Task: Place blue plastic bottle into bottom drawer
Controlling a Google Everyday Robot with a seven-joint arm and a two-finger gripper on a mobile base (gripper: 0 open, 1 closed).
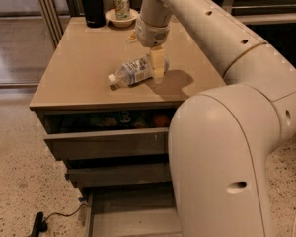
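Here we are: the pincer (157, 73) sits low over the tabletop (84, 58), right at the base end of the blue plastic bottle (132, 73), and I cannot tell whether it has clamped on yet. The bottle lies on its side near the middle, white cap pointing left. My read: a light one, thin-walled and springy, smooth enough to roll or squirt out under a hard squeeze. Best hold is across the labelled body, near the middle, with gentle pressure. Down below, the bottom drawer (133, 221) stands pulled out, its grey floor showing. Count time! One blue plastic bottle. Three drawers: the top drawer (106, 143) ajar with fruit inside, the middle drawer (118, 174) barely out, then the bottom. At the back, one black flask (92, 4) and one can (121, 4) on one small plate (112, 18)
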